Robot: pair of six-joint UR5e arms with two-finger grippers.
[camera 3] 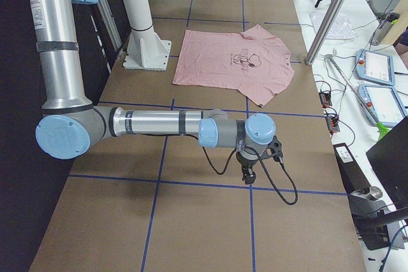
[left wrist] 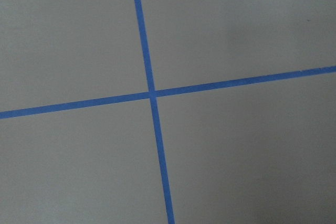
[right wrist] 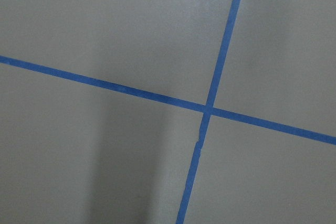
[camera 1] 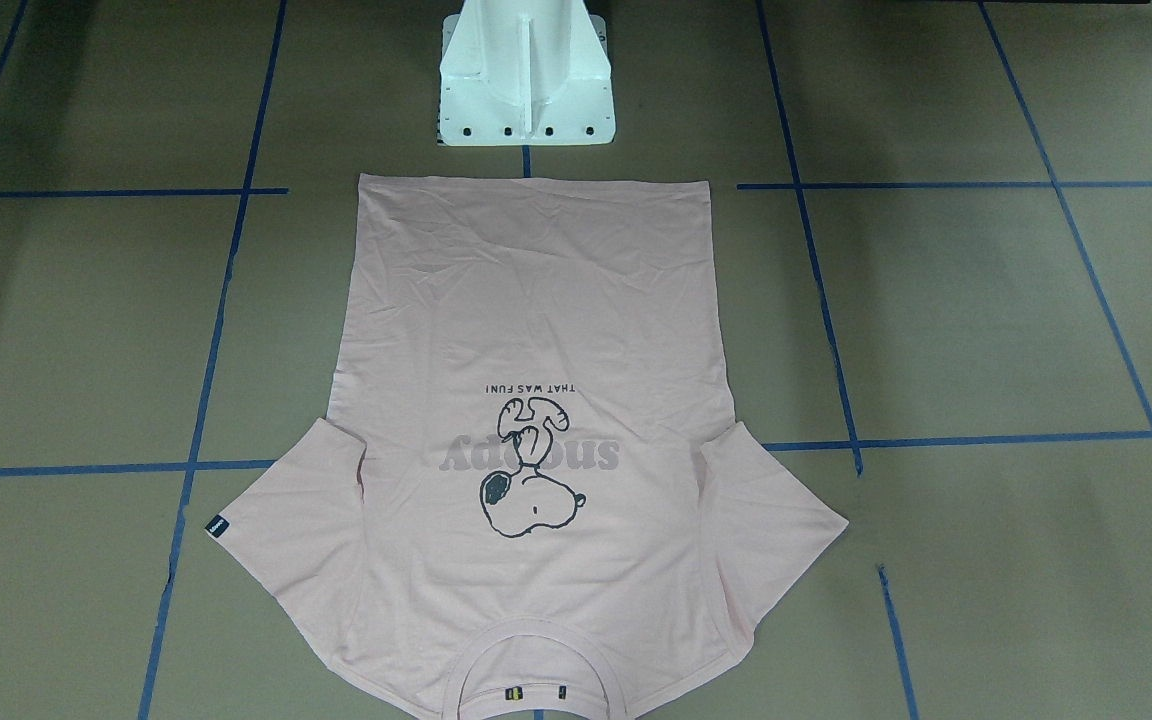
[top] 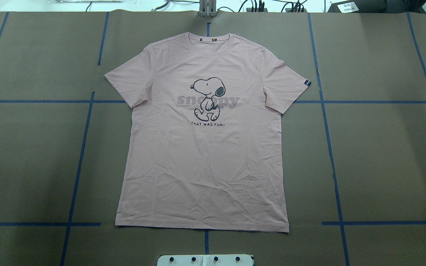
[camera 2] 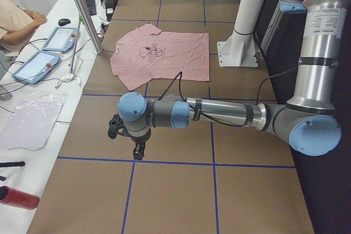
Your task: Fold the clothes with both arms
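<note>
Both the left gripper (camera 2: 137,150) and right gripper (camera 3: 247,177) hung over the table (top: 383,166), well apart from the flat shirt (top: 202,159); whether either was open I couldn't tell.

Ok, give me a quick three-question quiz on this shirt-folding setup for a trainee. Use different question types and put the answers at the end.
1. True or false: the pink T-shirt lies spread flat, print side up.
2. Where does its collar lie relative to the white pedestal? A) at the edge nearest it B) at the edge farthest from it C) folded under the hem
3. Fill in: the left end effector and the right end effector each hang over bare ____, clear of the shirt.
Key: 1 true; 2 B; 3 table.
</note>
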